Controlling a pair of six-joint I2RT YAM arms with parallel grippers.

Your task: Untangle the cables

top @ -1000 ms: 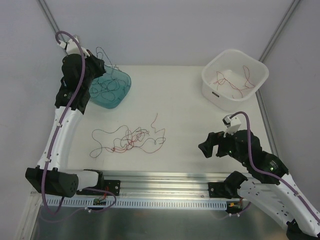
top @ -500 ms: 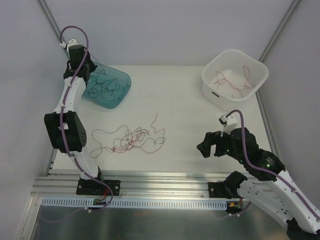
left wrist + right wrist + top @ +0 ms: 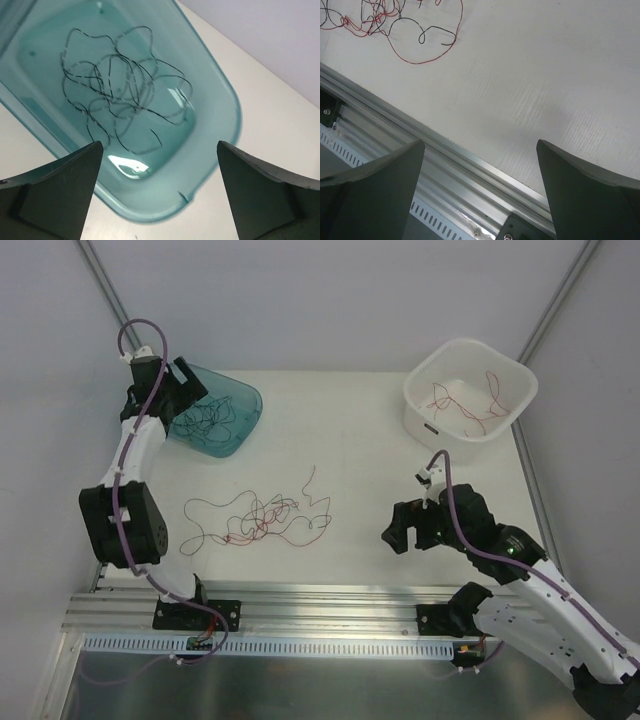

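You have the tangled cables (image 3: 258,518) lying on the tabletop (image 3: 370,460) left of centre; behind them, the left tub (image 3: 248,405) holds loose strands (image 3: 122,97), the right tub (image 3: 424,410) more strands (image 3: 470,405).

cables (image 3: 380,17) run off top edge, perhaps tangled.

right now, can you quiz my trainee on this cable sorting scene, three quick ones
1. True or false: the black strands lie inside the teal bin.
2. The wires in the white tub are: A red, B black, C mixed.
3. Fill in: the left claw and the right claw both stand ___.
Key: 1 true; 2 A; 3 open.
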